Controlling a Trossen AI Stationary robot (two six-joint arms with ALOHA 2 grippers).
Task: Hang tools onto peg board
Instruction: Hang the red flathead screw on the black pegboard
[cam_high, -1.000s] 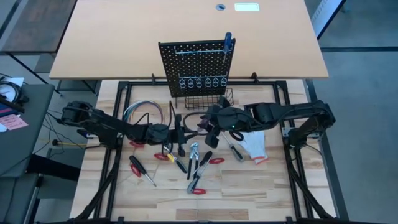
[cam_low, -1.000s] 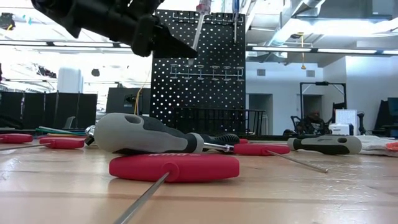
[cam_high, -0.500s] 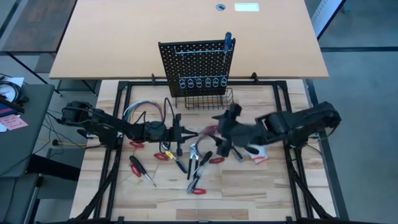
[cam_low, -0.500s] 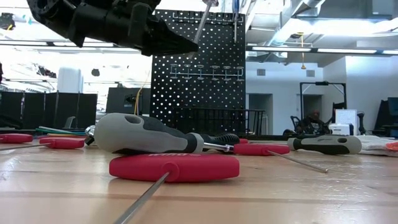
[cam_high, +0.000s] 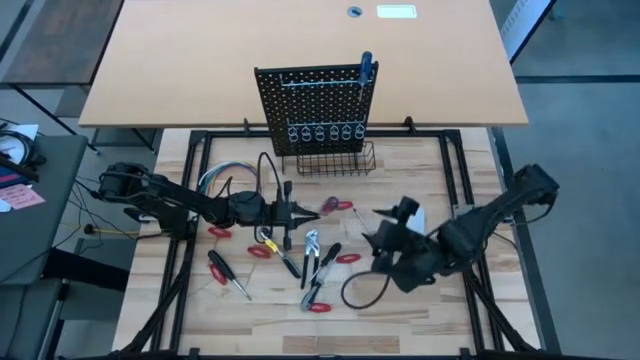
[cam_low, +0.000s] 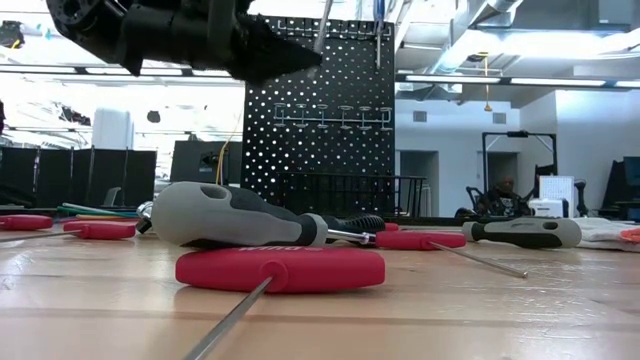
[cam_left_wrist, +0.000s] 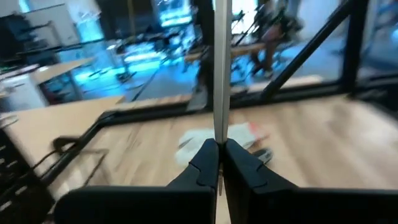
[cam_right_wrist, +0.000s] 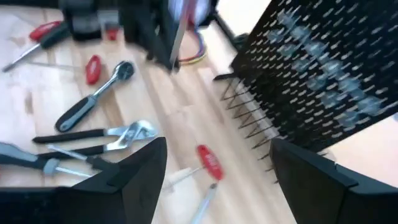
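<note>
My left gripper (cam_high: 298, 212) hovers above the table's middle, pointing toward the right edge, shut on a screwdriver's silvery shaft (cam_left_wrist: 222, 68). The shaft rises out of the low view's top (cam_low: 322, 25). The black peg board (cam_high: 318, 105) stands at the far middle. A blue-handled screwdriver (cam_high: 366, 68) hangs at its top right. My right gripper (cam_high: 385, 228) is open at the near right, holding nothing. More tools lie flat on the table: pliers (cam_high: 312, 250), a ratchet wrench (cam_right_wrist: 93, 99), and red-handled screwdrivers (cam_high: 222, 268). My left gripper pinches the screwdriver's bare metal shaft (cam_left_wrist: 219, 144) between its two fingertips. The fingers come level from the table's left and lie across the shaft. The shaft stands nearly upright above the fingers, clear of the table.
A white glove (cam_high: 415, 218) lies at the right, partly under my right arm. A bundle of coloured cables (cam_high: 225, 180) sits at the left. A black wire basket (cam_high: 335, 160) stands at the board's foot. A grey-handled tool (cam_low: 240, 215) and a red handle (cam_low: 280, 268) lie close to the near edge.
My right gripper has drawn away from my left gripper and the peg board, swinging toward the table's near right. My left gripper keeps its hold on the shaft and has edged slightly up and toward the right.
</note>
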